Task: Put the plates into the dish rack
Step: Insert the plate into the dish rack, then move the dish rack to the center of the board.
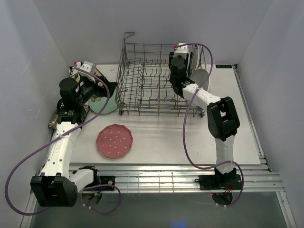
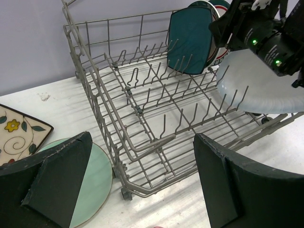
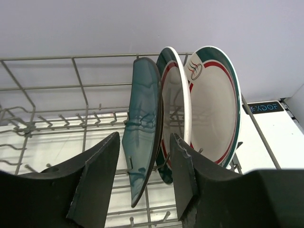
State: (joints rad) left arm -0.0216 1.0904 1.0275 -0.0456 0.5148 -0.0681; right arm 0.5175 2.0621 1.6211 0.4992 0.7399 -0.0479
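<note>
The grey wire dish rack (image 1: pixel 142 83) stands mid-table. At its far right end a dark teal square plate (image 3: pixel 142 118) stands upright between tines, beside two teal-and-red-rimmed round plates (image 3: pixel 175 99) (image 3: pixel 213 107). My right gripper (image 3: pixel 144 140) is open and straddles the teal plate's edge, with a gap showing on its left side. A white oval plate (image 2: pixel 266 90) leans at the rack's right end. My left gripper (image 2: pixel 142 142) hangs wide open and holds nothing, over the rack's near-left corner and the mint round plate (image 2: pixel 97 178). The pink dotted plate (image 1: pixel 114 141) lies flat in front.
A cream floral square plate (image 2: pixel 19 133) lies left of the mint plate. Most tine rows of the rack (image 2: pixel 156 109) hold nothing. The right arm (image 1: pixel 221 118) reaches in over the rack's right end. Grey walls close in the table on three sides.
</note>
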